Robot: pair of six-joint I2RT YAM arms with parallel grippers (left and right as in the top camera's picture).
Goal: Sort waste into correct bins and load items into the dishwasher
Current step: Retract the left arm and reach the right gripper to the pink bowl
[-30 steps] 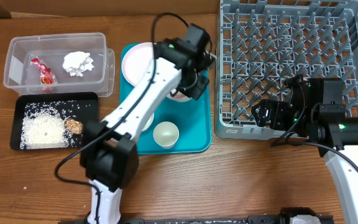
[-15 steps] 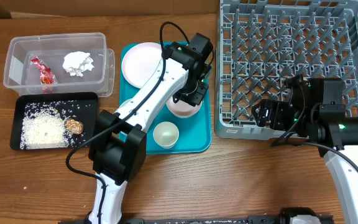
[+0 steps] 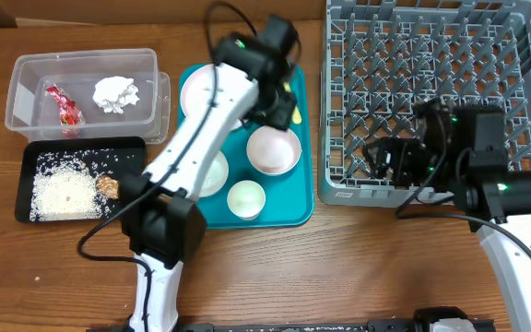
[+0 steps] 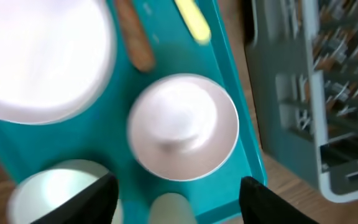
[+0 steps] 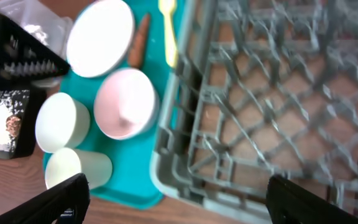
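Far left on the bench [image 3: 339, 277] I see the clear tub [image 3: 86, 65] holding the red wrapper [image 3: 64, 106] and the crumpled napkin [image 3: 116, 92]. Just in front of it, the black tray [image 3: 132, 152] carries the rice grains [image 3: 61, 195] and the brown lump [image 3: 110, 186].

Next comes the teal tray [image 3: 284, 210] with the plate [image 3: 201, 92], one bowl [image 3: 216, 173] half under my left arm, the cup [image 3: 245, 198] and a second bowl [image 3: 273, 149]. My left hand [image 4: 178, 183] hangs above that second bowl, fingers spread wide and gripping nothing. The bowl sits on the tray just below it. The carrot piece [image 4: 134, 37] and yellow spoon [image 4: 193, 22] lie beyond the bowl, towards the tray's far edge.

At right stands the grey dish rack [image 3: 431, 55]. My right hand [image 5: 179, 199] is over its near left corner, spread wide with nothing in it.
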